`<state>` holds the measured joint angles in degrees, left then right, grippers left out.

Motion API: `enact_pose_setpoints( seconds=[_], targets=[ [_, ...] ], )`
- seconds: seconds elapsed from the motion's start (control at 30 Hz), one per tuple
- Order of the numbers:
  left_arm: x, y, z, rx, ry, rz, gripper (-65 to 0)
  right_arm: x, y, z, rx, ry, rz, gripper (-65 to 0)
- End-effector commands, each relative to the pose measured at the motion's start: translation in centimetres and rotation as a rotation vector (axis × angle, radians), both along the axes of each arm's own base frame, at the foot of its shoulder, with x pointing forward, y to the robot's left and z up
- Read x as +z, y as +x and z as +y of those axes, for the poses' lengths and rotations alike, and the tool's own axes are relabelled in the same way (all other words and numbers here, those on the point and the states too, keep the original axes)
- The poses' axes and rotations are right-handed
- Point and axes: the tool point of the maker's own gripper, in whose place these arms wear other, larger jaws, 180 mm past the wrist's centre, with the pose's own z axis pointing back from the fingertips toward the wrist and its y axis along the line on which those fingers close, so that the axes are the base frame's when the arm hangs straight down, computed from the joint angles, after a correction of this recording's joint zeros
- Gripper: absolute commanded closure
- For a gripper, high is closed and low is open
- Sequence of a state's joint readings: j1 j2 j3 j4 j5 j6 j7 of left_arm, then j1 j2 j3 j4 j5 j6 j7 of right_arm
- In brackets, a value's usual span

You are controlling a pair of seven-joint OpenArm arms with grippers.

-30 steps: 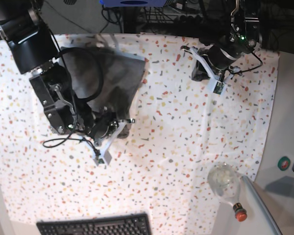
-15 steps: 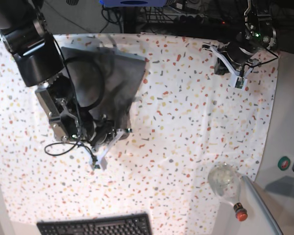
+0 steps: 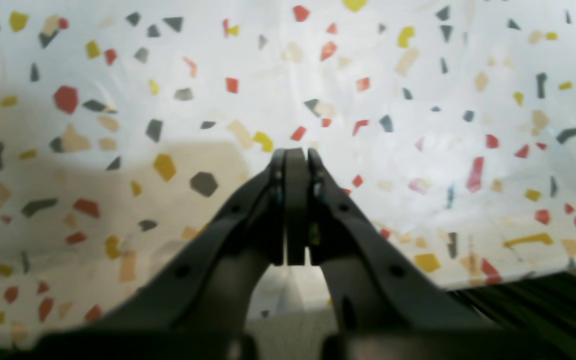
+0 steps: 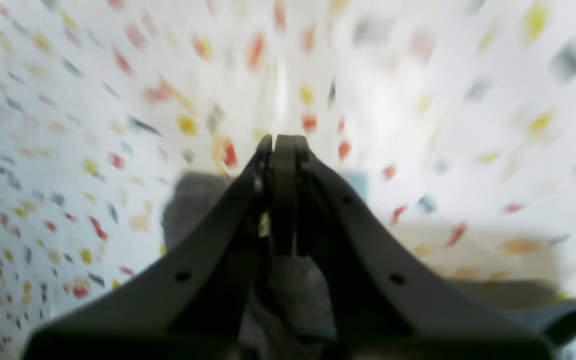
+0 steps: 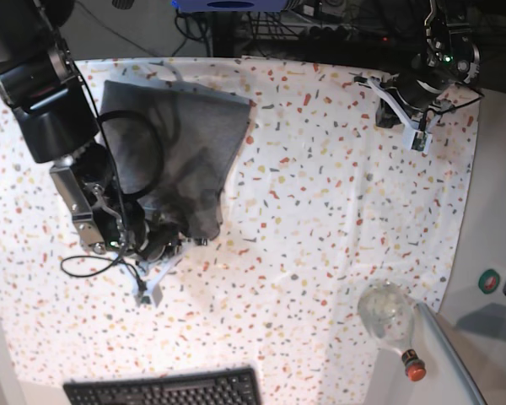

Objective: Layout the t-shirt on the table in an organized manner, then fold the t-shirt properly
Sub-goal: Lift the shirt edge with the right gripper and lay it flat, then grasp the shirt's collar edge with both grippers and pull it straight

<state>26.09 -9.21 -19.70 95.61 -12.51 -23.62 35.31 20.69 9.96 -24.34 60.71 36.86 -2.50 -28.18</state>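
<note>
The grey t-shirt lies as a folded, roughly rectangular bundle at the back left of the speckled table. My right gripper hovers at the bundle's near corner. In its wrist view that right gripper is shut with nothing between its fingers, and a patch of the t-shirt shows just under them. My left gripper sits far off at the table's back right corner. Seen from its wrist, the left gripper is shut and empty over bare speckled cloth.
A black keyboard lies at the front edge. A clear glass bottle with a red cap rests at the front right beside the plain white counter. Cables run along the back. The table edge is close under the left gripper.
The right arm has moved a little toward the front left, still at the shirt's near corner. The left arm has swung out to the back right corner. Both grippers stayed shut.
</note>
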Motion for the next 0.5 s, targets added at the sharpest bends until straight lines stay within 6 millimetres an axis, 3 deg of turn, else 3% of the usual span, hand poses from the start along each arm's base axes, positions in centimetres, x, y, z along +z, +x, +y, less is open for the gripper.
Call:
enact_pose_setpoints(
  seconds=[0.0, 0.1, 0.2, 0.33, 0.47],
  targets=[
    [0.7, 0.6, -0.2, -0.012, -0.008, -0.031, 0.0, 2.7, 1.4, -0.8, -0.005, 0.002, -0.086, 0.0],
    [0.8, 0.7, -1.5, -0.039, -0.023, -0.037, 0.0, 5.9, 0.6, -2.9, -0.072, -0.005, -0.157, 0.0],
    [1.7, 1.4, -4.7, -0.122, -0.054, -0.066, 0.0, 6.8, -2.8, -4.6, -0.106, -0.012, -0.092, 0.0],
    [4.1, 2.6, -10.9, -0.224, -0.148, -0.144, 0.0, 6.1, -9.3, -7.3, -0.179, 0.018, 0.041, 0.0],
    [6.0, 4.8, -17.7, -0.296, -0.27, -0.215, 0.0, 3.5, -15.4, -9.5, -0.241, 0.004, 0.15, 0.0]
  ],
)
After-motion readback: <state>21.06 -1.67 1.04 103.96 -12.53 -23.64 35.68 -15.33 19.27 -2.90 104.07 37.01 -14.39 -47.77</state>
